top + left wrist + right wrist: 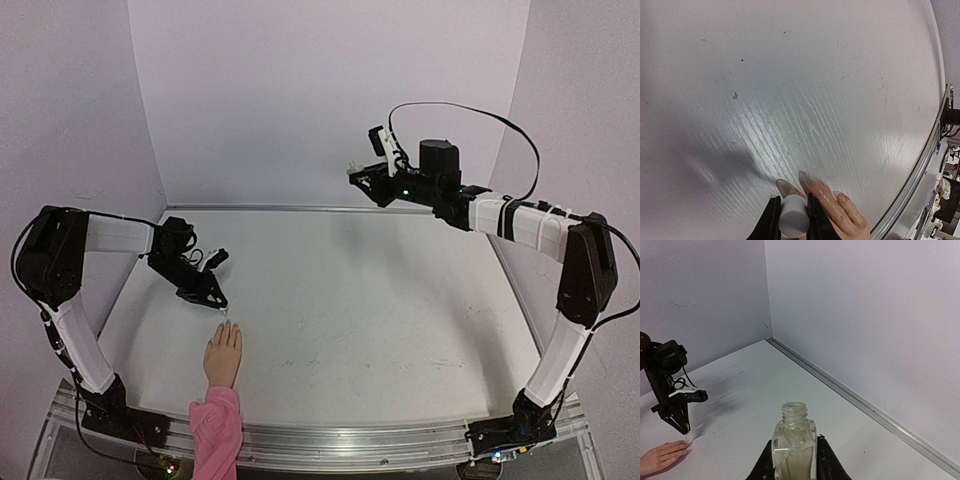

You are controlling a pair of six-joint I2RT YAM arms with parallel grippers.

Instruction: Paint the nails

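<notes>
White worktop (380, 300) fills the overhead view, boxed in by pale lilac walls (300, 90). At the near left edge lies the mannequin hand (223, 356), palm down and fingertips pointing away from the arm bases, its pink sleeve (217, 428) reaching over the worktop's metal rim. The left fingers (221, 304) point down just beyond those fingertips, and a thin brush stem (226, 320) reaches from them to the fingertips. The nails are too small to pick out from here. The right fingers (358, 172) are held high near the back wall, well apart from the hand, clasped on something pale.

From the left wrist, the two dark fingers are clenched on a white cap (793, 220), a round cylinder seen end-on. Just past it the mannequin's fingertips lie flat on the worktop, and the nails (810, 180) show as long, glossy, skin-toned ovals. Whether the brush touches one is hidden behind the cap.

From the right wrist, the fingers grip a clear glass bottle (794, 442) by its sides. It stands upright, with its threaded neck open and uncapped. Far off at the lower left, the left arm (667, 382) points its tip down at the mannequin hand's fingertips.
</notes>
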